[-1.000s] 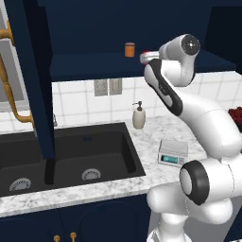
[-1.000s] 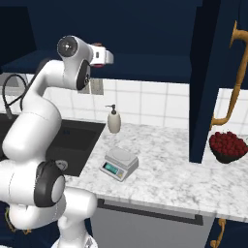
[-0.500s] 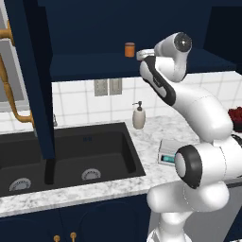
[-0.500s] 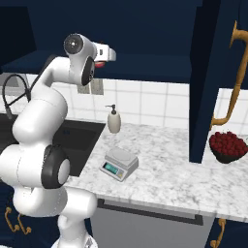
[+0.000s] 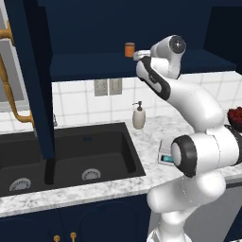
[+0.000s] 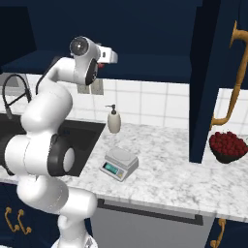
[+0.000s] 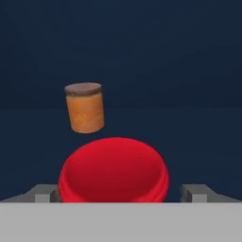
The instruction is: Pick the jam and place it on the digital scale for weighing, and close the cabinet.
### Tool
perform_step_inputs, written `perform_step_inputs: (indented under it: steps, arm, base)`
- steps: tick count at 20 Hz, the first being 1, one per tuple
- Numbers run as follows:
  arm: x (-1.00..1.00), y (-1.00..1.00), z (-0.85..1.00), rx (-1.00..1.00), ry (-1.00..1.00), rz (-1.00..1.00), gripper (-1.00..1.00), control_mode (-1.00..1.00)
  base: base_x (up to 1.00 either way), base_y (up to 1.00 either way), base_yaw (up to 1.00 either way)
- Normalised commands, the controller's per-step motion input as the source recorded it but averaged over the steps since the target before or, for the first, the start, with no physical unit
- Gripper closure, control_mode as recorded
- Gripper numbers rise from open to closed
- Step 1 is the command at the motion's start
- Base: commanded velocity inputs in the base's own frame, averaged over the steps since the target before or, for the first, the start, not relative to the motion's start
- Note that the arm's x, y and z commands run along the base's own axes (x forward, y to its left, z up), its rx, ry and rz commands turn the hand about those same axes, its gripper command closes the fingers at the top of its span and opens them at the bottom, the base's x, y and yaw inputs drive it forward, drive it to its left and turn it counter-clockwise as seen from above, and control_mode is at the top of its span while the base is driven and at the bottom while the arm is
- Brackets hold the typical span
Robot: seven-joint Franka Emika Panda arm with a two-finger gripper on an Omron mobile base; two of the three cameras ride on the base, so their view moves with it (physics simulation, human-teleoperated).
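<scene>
The gripper (image 7: 118, 193) is up inside the open cabinet (image 5: 142, 66), its two fingertips (image 7: 43, 194) spread wide with the jam (image 7: 113, 170) sitting between them. Each tip stands just clear of the red lid; whether either pad touches the jar below the lid is hard to judge, since the body is hidden. The jam sits on the dark navy cabinet shelf, and an orange-brown jar (image 7: 85, 108) stands on the same shelf, at about 11 o'clock from the jam in the hand view and farther back.

In the left base view the orange-brown jar (image 5: 129, 49) stands on the shelf at 9 o'clock from the robot's wrist. A cabinet door (image 5: 33, 80) hangs open over the sink (image 5: 66, 156), its curved brass handle (image 5: 14, 90) facing out. The other door (image 6: 208, 82) stands open at the right of the right base view.

Below, a white-and-grey marble counter (image 6: 164, 174) runs under white wall tiles (image 6: 145, 104). The digital scale (image 6: 119, 163) lies flat on the marble, with a white soap dispenser (image 6: 114, 120) at 12 o'clock from it, near the wall. A dark bowl of red fruit (image 6: 228, 146) sits at 3 o'clock, well apart from the scale.
</scene>
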Motion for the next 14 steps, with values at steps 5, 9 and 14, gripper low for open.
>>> perform_step_inputs:
  steps: [5,9,14]
  arm:
    - [0.32,0.19,-0.21,0.0,0.0,0.0,1.0,-1.0]
    - [0.03,0.05,-0.08,0.0,-0.02,0.0,1.0,-1.0]
    - [-0.89,0.0,0.0,0.08,-0.21,0.0,1.0,-1.0]
  base:
    - [0.0,0.0,0.0]
    - [0.0,0.0,0.0]
    - [0.0,0.0,0.0]
